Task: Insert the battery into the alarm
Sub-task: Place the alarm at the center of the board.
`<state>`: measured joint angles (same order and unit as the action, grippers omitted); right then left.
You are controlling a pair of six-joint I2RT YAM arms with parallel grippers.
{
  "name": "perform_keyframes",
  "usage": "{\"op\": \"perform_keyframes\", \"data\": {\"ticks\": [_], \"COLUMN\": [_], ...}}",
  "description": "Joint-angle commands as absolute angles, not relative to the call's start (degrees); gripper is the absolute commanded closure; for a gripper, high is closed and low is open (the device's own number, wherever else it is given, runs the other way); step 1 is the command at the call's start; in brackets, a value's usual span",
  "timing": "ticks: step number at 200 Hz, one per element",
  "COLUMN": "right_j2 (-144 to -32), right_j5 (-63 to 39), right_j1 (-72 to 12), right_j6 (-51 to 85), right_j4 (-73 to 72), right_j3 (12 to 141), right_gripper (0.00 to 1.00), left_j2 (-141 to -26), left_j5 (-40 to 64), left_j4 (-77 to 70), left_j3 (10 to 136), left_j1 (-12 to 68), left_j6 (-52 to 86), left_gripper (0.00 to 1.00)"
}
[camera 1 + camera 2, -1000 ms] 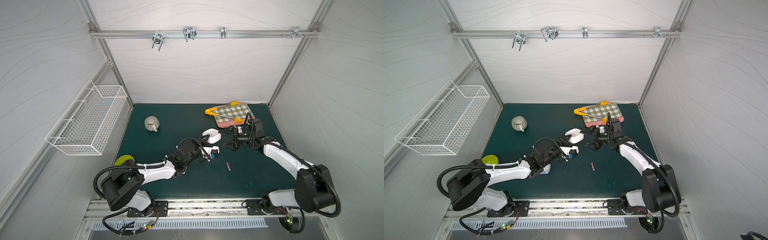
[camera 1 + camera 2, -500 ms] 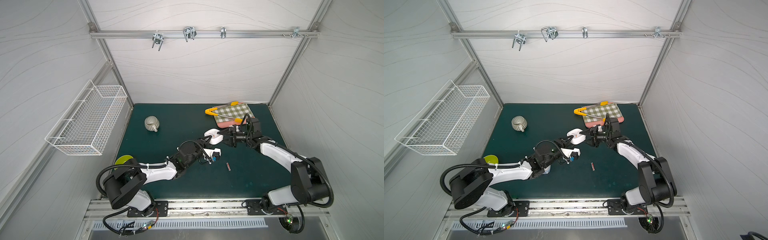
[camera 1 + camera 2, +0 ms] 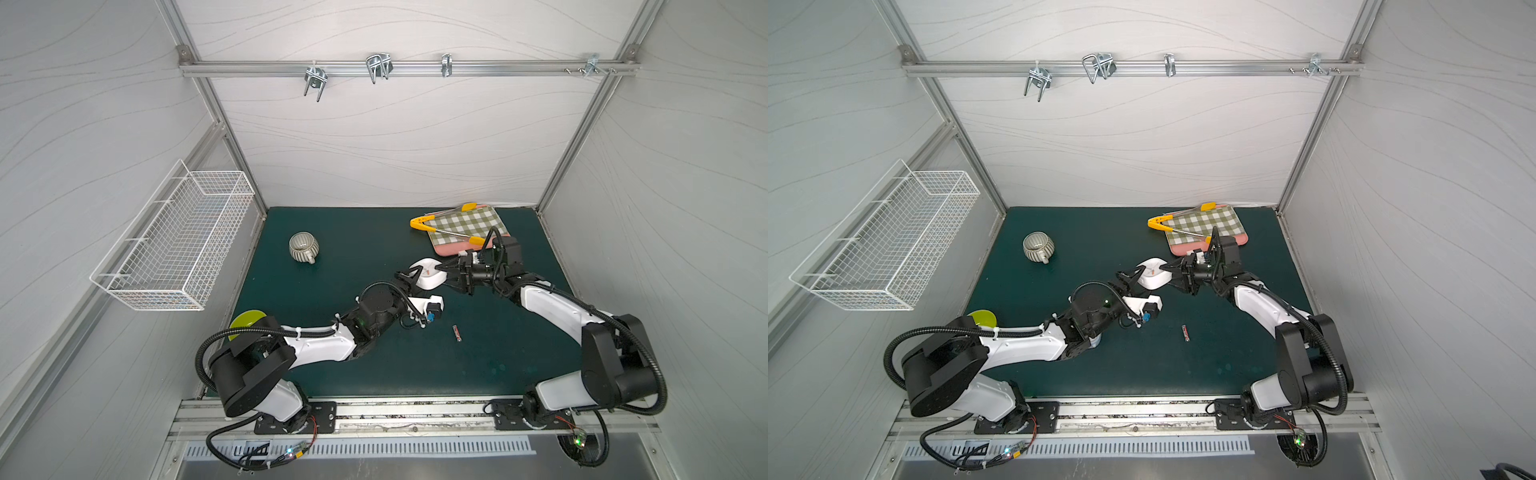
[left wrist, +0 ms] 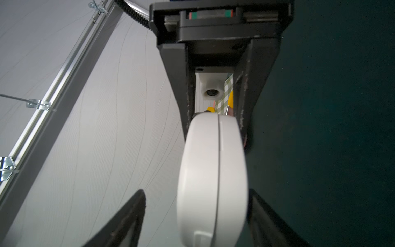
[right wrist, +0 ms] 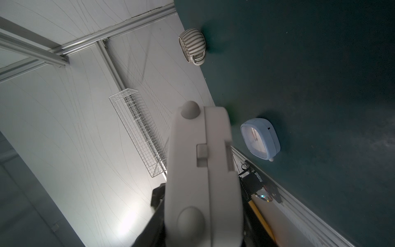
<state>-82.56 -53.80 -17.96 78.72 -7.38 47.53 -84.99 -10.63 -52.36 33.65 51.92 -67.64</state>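
The white alarm [image 3: 428, 277] [image 3: 1152, 277] hangs above the mat's middle between my two grippers. My right gripper [image 3: 448, 272] [image 3: 1170, 270] is shut on its far end; in the left wrist view its dark fingers [image 4: 186, 100] clamp both faces of the alarm [image 4: 213, 171]. My left gripper [image 3: 409, 277] [image 4: 196, 190] stands open around the near end, one finger clearly apart from it. The right wrist view shows the alarm [image 5: 203, 171] edge-on in my right gripper [image 5: 201, 194]. The small red-and-silver battery [image 3: 457, 332] [image 3: 1185, 333] lies loose on the mat in front.
A second pale clock [image 5: 259, 139] lies on the mat, mostly under my left arm. A striped cup [image 3: 303, 247] sits at back left, a checked cloth with yellow tongs [image 3: 461, 226] at back right. A wire basket [image 3: 183, 241] hangs on the left wall.
My right gripper moved in and shut on the alarm. My left gripper, which was shut on the alarm, has opened.
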Motion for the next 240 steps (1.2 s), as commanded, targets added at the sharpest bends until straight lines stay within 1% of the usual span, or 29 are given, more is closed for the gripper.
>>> {"op": "perform_keyframes", "data": {"ticks": [1, 3, 5, 34, 54, 71, 90, 104, 127, 157, 197, 224, 240], "right_j2": [-83.27, -83.42, -83.63, -89.49, -95.48, -101.18, -107.28, -111.25, -117.17, -121.72, -124.02, -122.89, -122.0], "right_j5": [-50.98, -50.58, -50.2, -45.93, -43.75, -41.21, -39.53, -38.58, -37.63, -36.39, -36.62, -37.09, -36.97], "right_j1": [-17.36, -17.37, -17.33, -17.19, -17.95, -19.48, -21.42, -22.93, -24.87, -25.47, -24.8, -24.02, -23.52], "right_j6": [72.53, 71.88, 71.34, 65.04, 62.31, 59.77, 59.68, 59.68, 59.13, 58.8, 57.12, 56.29, 55.31], "right_j4": [-2.77, -2.49, -2.14, -0.39, -1.57, -1.58, -3.22, -4.62, -3.15, -3.19, -3.51, -5.12, -4.85], "right_j3": [51.2, 51.47, 51.74, 55.91, 59.52, 63.54, 67.83, 71.27, 77.17, 80.56, 79.73, 77.4, 76.23], "right_gripper": [0.59, 0.59, 0.59, 0.57, 0.55, 0.54, 0.55, 0.54, 0.54, 0.52, 0.43, 0.24, 0.15], "left_j2": [-82.51, -82.0, -81.41, -69.36, -61.62, -54.98, -49.68, -47.11, -44.06, -42.01, -43.27, -45.18, -46.69], "left_j5": [-15.43, -15.52, -15.55, -15.45, -16.46, -18.74, -19.73, -16.17, -11.0, -12.12, -10.2, -10.7, -11.99], "left_j4": [-55.5, -55.03, -54.38, -40.55, -36.76, -28.99, -19.92, -14.51, -10.66, -8.15, -6.47, -3.71, -0.17], "left_j3": [32.5, 32.21, 31.94, 27.71, 22.93, 22.24, 23.04, 24.06, 24.19, 24.3, 25.1, 26.98, 28.6], "left_j1": [52.98, 52.95, 52.96, 52.94, 52.95, 52.83, 51.59, 48.15, 42.44, 41.97, 41.62, 40.28, 38.4], "left_j6": [-55.82, -54.41, -53.28, -26.55, -15.85, -7.66, -1.25, 3.41, 10.34, 12.14, 15.07, 18.82, 22.91], "left_gripper": [0.05, 0.02, 0.01, 0.0, 0.0, 0.0, 0.0, 0.01, 0.01, 0.0, 0.0, 0.0, 0.0]}}
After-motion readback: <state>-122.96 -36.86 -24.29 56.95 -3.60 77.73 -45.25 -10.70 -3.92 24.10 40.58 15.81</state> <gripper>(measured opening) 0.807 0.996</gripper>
